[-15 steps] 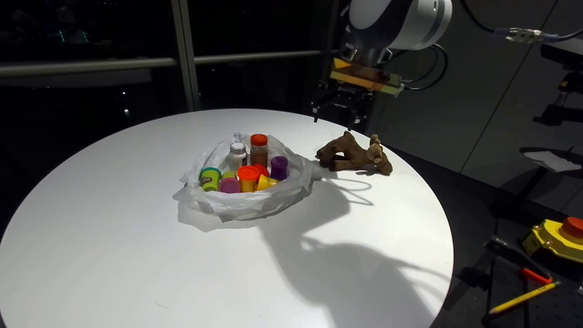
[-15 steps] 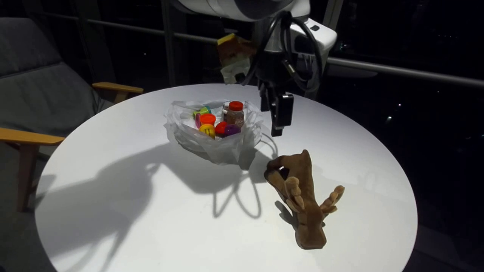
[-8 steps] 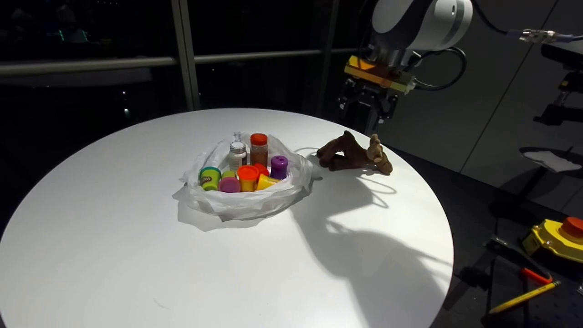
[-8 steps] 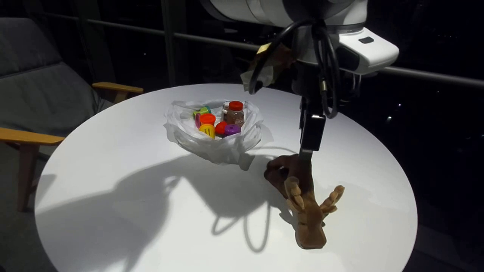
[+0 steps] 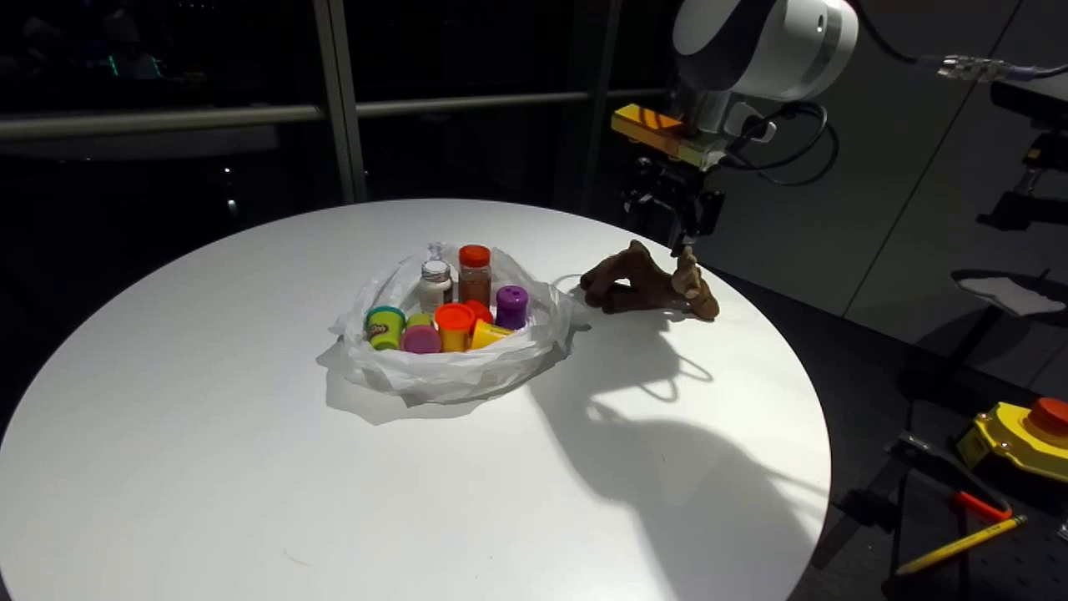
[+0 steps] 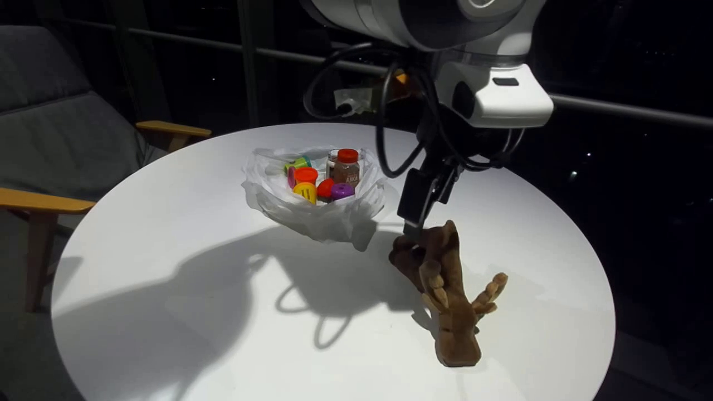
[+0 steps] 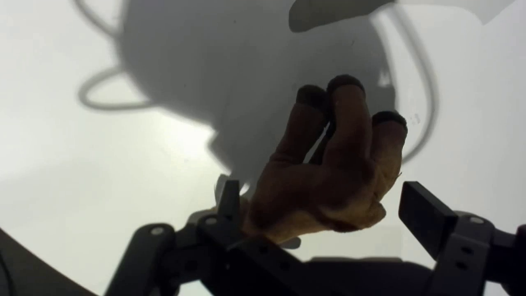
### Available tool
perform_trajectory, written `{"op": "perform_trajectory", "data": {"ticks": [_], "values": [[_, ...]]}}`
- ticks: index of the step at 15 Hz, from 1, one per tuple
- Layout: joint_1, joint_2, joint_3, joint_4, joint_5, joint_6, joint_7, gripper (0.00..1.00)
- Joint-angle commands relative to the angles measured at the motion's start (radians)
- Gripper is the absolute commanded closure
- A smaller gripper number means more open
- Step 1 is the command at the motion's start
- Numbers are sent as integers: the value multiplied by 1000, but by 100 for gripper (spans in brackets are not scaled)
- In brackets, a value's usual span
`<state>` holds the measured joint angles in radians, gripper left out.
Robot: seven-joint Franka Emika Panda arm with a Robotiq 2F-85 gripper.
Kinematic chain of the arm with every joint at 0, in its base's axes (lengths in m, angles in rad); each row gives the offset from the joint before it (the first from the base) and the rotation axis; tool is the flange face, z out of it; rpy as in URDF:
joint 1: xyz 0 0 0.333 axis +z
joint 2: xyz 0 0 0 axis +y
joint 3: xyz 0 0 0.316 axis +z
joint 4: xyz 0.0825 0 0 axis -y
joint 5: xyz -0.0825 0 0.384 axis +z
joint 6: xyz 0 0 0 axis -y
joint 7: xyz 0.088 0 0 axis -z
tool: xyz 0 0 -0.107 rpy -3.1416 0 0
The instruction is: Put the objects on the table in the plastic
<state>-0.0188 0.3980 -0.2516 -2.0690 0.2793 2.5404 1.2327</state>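
Currently the wrist view settles the grip: the gripper (image 7: 321,193) has its jaws spread wide with nothing clasped, one finger (image 7: 229,201) close along a flank of the brown plush toy (image 7: 328,181), the other standing off from the opposite flank (whether either touches the plush, I cannot tell). So the toy lies partly between them, its dark hooves (image 7: 346,82) pointing away from the gripper. In an exterior view the change is plain: compared with a second ago, the gripper sits lower and closer to the toy, its tip seen against the antlers (image 5: 687,275), while the toy has not shifted on the white table (image 5: 250,467). Just beside the toy's leg end spreads the plastic bag (image 5: 450,381), equally unmoved, with cans (image 5: 385,330) and jars (image 5: 435,288) inside it, among them the red-lidded jar (image 5: 475,277). In an exterior view the gripper leans, rather than hanging upright over the toy's back as half a second ago, and its lower end overlaps the toy's legs (image 6: 405,270). For the task, I take this as lining up for a pick: the toy looks like the last object outside the bag, so the work seems nearly finished. Probably the jaws need to centre better around the toy's body before closing, since soft plush may slip out of an off-centre squeeze.
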Motion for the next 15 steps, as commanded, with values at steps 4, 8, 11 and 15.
{"op": "perform_trajectory", "data": {"ticks": [4, 8, 11, 15], "values": [[-82, 81, 141, 70, 246, 179, -10, 0], [-62, 142, 118, 89, 206, 244, 40, 0], [-42, 168, 78, 90, 166, 228, 85, 0], [-16, 189, 12, 94, 98, 248, 151, 0]]}}
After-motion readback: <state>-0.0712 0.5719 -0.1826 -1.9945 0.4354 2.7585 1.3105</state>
